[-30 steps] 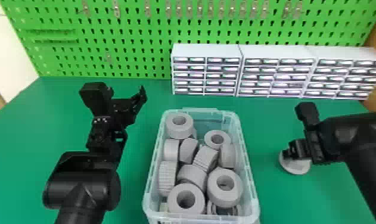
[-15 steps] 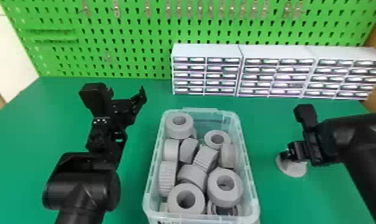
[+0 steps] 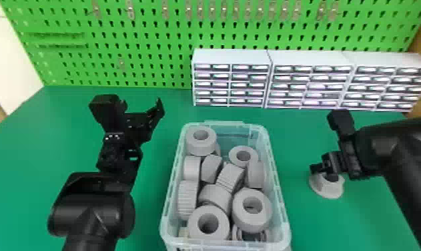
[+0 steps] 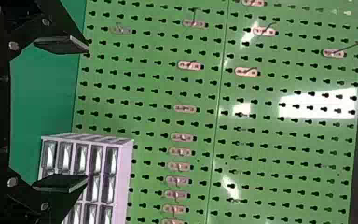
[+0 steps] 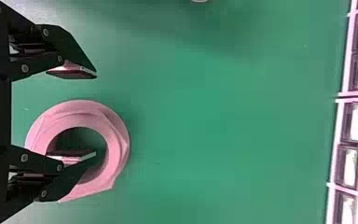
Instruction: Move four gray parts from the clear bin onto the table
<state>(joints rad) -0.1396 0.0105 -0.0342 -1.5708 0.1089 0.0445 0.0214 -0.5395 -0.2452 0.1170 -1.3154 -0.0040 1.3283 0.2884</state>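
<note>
My left gripper [image 3: 149, 121] stands open above the table, left of the clear bin [image 3: 168, 203]. In the left wrist view, that gripper [image 4: 87, 113] has nothing between its fingers. Several gray parts, such as a round one [image 3: 192, 222], are piled inside the bin. To the bin's right, my right gripper [image 3: 321, 167] is low over a gray part [image 3: 324, 192] on the table. The right wrist view shows this gripper [image 5: 95, 114] open, one finger over the hole of the ring-shaped part [image 5: 116, 144], the other outside its rim.
White drawer cabinets [image 3: 231, 55] stand along the back right, before a green pegboard [image 3: 152, 36]. Green table [image 3: 29, 150] surface extends on both sides of the bin. Another object's edge [image 5: 199, 1] shows in the right wrist view.
My right gripper has moved slightly left in the head view, and the gray part under it has shifted a little left and nearer. The left arm has kept still.
</note>
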